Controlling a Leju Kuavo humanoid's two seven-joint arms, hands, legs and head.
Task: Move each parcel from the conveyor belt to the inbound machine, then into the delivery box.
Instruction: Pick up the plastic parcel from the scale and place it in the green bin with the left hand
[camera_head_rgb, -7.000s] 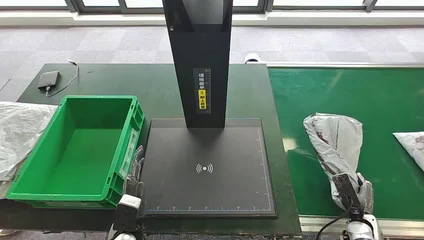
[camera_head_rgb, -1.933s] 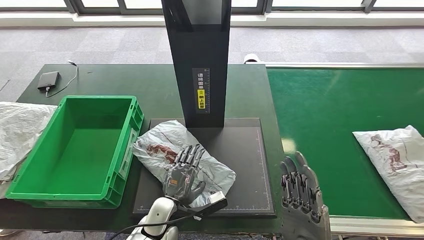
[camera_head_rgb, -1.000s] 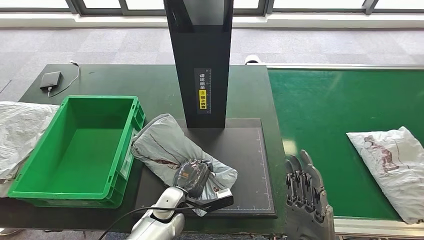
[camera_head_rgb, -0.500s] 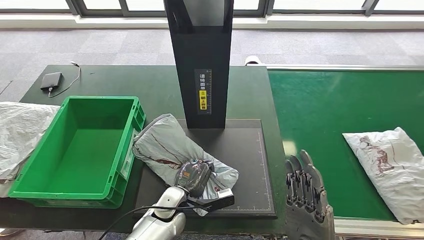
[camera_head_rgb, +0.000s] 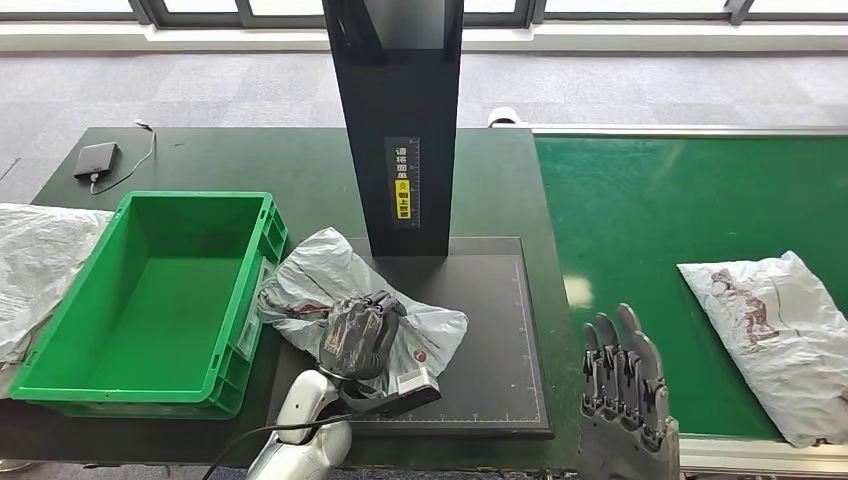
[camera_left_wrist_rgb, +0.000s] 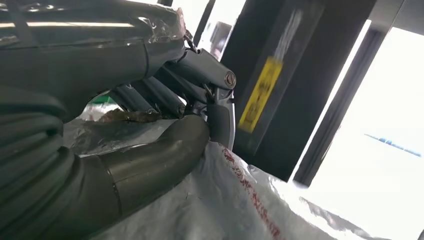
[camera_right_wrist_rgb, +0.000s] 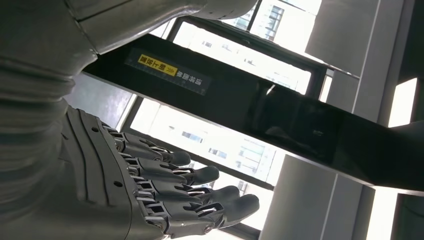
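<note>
A crumpled grey plastic parcel (camera_head_rgb: 330, 285) with red print lies on the black scanning plate (camera_head_rgb: 490, 330) of the inbound machine, beside the green delivery box (camera_head_rgb: 150, 290). My left hand (camera_head_rgb: 355, 335) grips the parcel's middle, fingers curled into the wrap; the left wrist view shows the thumb and fingers (camera_left_wrist_rgb: 170, 95) closed on the parcel (camera_left_wrist_rgb: 230, 200). My right hand (camera_head_rgb: 625, 385) is held up at the table's front edge, fingers straight and apart, holding nothing. A second grey parcel (camera_head_rgb: 775, 325) lies on the green conveyor belt (camera_head_rgb: 660, 210).
The machine's black column (camera_head_rgb: 400, 120) rises behind the plate. A white plastic sheet (camera_head_rgb: 35, 265) lies left of the box. A small black device (camera_head_rgb: 95, 160) with a cable sits at the far left corner of the table.
My left hand has closed on the parcel and dragged it slightly left toward the box. The parcel on the belt has drifted left. My right hand has risen and opened.
</note>
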